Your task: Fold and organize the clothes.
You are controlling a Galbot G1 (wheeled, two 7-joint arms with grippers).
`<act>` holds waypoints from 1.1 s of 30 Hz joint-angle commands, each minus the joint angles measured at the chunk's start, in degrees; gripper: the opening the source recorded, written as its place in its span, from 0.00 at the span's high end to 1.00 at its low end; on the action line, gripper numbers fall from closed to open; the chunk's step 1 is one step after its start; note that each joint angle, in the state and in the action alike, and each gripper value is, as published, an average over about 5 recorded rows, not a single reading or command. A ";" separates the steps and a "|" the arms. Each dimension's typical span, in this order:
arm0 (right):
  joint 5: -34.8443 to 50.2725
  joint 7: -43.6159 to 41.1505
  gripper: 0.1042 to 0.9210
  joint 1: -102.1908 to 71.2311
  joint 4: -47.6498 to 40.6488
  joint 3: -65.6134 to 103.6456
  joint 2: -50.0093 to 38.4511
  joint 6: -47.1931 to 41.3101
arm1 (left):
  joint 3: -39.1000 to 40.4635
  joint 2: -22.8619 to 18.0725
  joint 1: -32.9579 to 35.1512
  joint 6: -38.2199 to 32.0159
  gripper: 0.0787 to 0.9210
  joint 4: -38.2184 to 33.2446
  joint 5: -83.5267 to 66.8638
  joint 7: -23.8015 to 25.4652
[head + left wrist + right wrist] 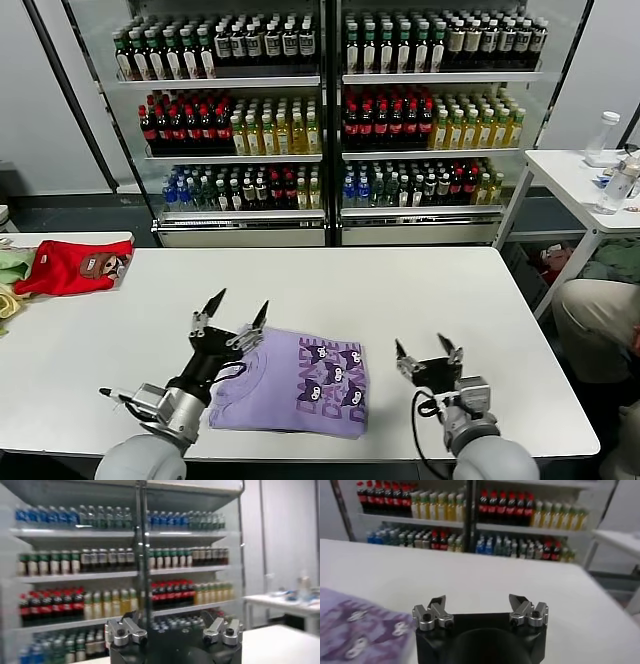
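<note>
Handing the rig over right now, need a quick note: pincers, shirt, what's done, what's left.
Left pincer: open, empty, raised over the left edge of the shirt.
Right pincer: open, empty, over bare table to the right of the shirt, not touching it.
Lavender short-sleeved T-shirt with dark purple cartoon print: folded into a compact rectangle, print up, lying at the near edge of the white table.
Done: the fold looks finished.
Left: probably only placing or tidying; a red garment lies at the table's far left corner.

You have a white table before you. On it lie the folded lavender T-shirt near you and a red garment at the far left.
</note>
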 commanded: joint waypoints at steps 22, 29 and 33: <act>25.68 11.67 0.35 4.24 -6.02 -13.36 -0.36 -0.31 | -4.77 -3.36 3.04 -5.69 0.12 5.94 8.22 -2.92; 26.28 11.54 0.60 6.14 -6.44 -12.93 -0.03 -0.26 | -5.08 -3.29 2.98 -5.66 0.12 5.87 8.24 -2.99; 25.23 10.62 0.73 9.11 -6.87 -11.81 0.11 -0.22 | -5.42 -3.18 2.87 -6.16 0.12 6.55 8.32 -2.94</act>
